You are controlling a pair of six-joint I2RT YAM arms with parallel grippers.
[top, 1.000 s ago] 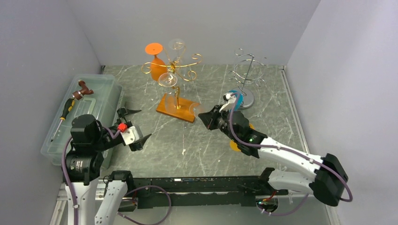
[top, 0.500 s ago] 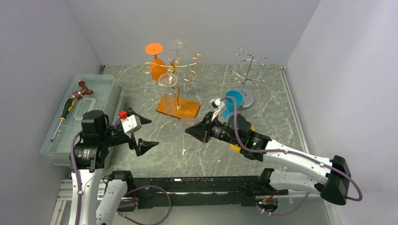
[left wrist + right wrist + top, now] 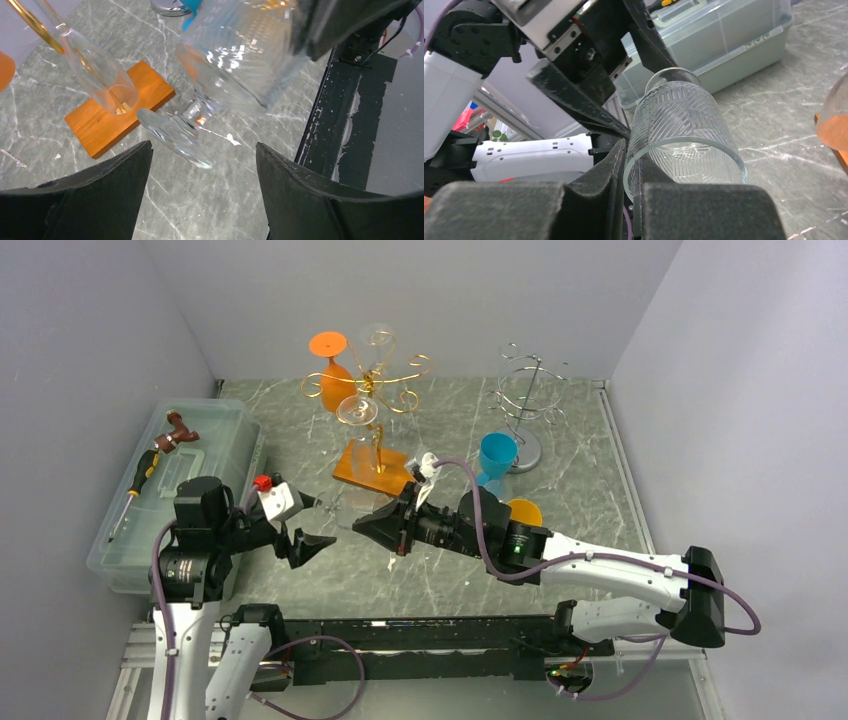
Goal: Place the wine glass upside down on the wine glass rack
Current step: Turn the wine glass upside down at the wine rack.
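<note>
**Glass is in your right gripper, foot sitting between the open left jaws**

- Your right gripper (image 3: 629, 170) is clamped on the rim of the wine glass (image 3: 679, 125). One finger is inside the bowl and one outside, jaws nearly together with only the glass wall between them.
- The glass lies roughly on its side, mouth toward the right gripper and foot pointing at the left arm. Top view puts it over the table (image 3: 440, 410), on the near side of the gold rack's orange wooden base (image 3: 372, 468) and off the rack.
- Your left gripper (image 3: 202, 150) has its jaws spread wide and is holding nothing. The left wrist view shows the glass foot (image 3: 170, 137) and stem in the gap between the fingers, with space on both sides and no contact that I can see.
- The gold rack (image 3: 375, 380) stands at back centre. An orange glass (image 3: 335, 380) and clear glasses hang from it upside down, one of the clear ones (image 3: 97, 75) hanging over the base.
- The silver rack (image 3: 528, 390) is at back right, with a blue glass (image 3: 496, 458) just in front of it.
- The plastic bin (image 3: 215, 430) sits at the left edge with a screwdriver (image 3: 140, 475) in it.
- From the top view alone the clear glass is hard to make out, so go by the wrist views for the grip.
</note>
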